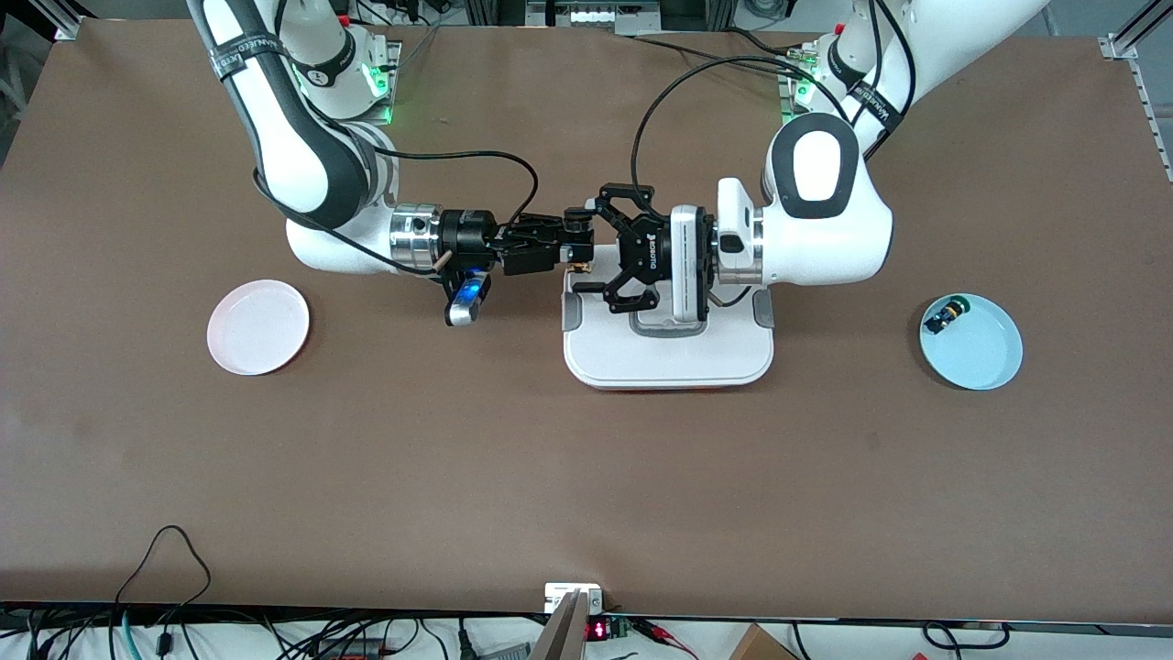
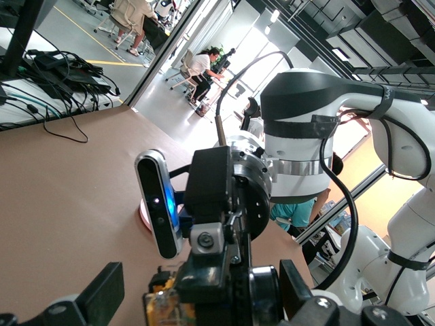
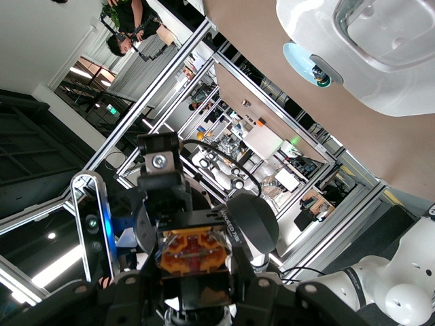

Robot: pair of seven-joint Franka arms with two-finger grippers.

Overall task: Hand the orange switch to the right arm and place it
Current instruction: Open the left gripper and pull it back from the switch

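Over the white tray (image 1: 669, 362), the right gripper (image 1: 575, 246) clamped the orange switch (image 1: 580, 267) while the left gripper (image 1: 616, 247), fingers spread wide around it, released for the handover.

The table (image 1: 586, 477) has a matt brown, cloth-like top. The white tray (image 1: 669, 362) looks like smooth plastic, and the right arm (image 1: 302, 156) shows glossy white shells with a polished metal wrist.
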